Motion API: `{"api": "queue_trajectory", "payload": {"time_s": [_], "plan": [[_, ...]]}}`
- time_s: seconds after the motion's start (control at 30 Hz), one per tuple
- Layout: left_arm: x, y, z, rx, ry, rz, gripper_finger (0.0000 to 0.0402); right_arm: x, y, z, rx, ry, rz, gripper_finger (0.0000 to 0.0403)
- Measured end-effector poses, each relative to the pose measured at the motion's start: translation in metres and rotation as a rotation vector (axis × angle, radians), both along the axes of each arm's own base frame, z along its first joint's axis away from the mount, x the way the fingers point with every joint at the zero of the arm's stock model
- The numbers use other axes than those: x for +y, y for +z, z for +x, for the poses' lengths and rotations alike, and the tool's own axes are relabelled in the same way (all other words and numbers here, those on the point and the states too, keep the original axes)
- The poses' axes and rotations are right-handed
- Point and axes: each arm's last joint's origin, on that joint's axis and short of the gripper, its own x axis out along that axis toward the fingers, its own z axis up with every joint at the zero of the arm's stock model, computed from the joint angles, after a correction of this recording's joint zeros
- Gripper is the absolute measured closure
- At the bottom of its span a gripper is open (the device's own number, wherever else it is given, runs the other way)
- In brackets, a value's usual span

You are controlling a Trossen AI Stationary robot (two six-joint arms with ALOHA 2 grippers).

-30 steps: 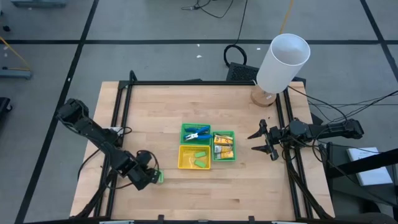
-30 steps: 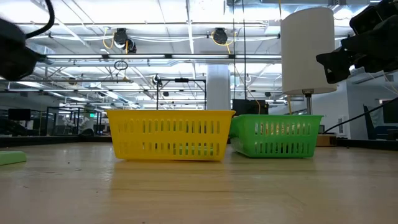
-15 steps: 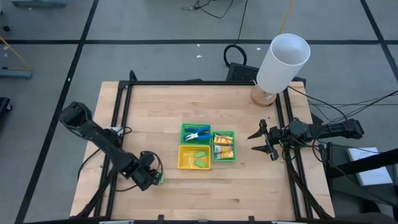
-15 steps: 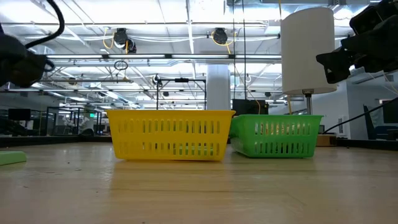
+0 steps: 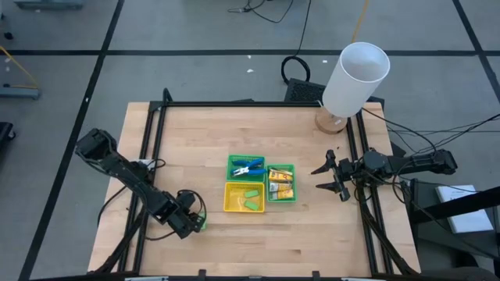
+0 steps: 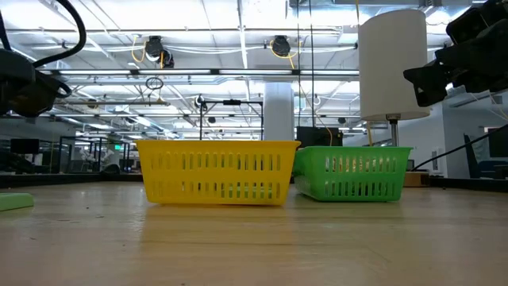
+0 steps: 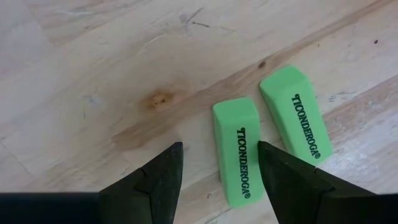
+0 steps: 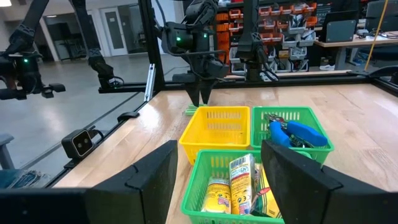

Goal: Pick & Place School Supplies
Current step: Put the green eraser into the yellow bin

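While overhead hides them, wrist view shows left gripper (image 7: 217,171), jaws spread, over two green erasers (image 7: 239,151).

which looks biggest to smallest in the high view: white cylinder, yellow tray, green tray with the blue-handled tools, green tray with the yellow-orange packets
1. Big white cylinder, though it stands tall, nearer the overhead camera.
2. Yellow rectangular plastic tray.
3. Green tray holding the blue-handled tools and green tray holding the yellow-orange packets: too alike to rank.
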Motion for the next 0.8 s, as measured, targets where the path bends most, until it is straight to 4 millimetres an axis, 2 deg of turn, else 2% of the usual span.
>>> {"api": "queue_trajectory", "payload": {"time_s": [0.3,0.8], "plan": [[0.002,-0.008,0.003,0.05,-0.017,0.013,0.0192,0.0,0.0,0.0,0.0,-0.001,0.0,0.0177],[0.012,-0.009,-0.002,0.179,0.05,0.032,0.0192,0.0,0.0,0.0,0.0,0.0,0.0,0.0177]]}}
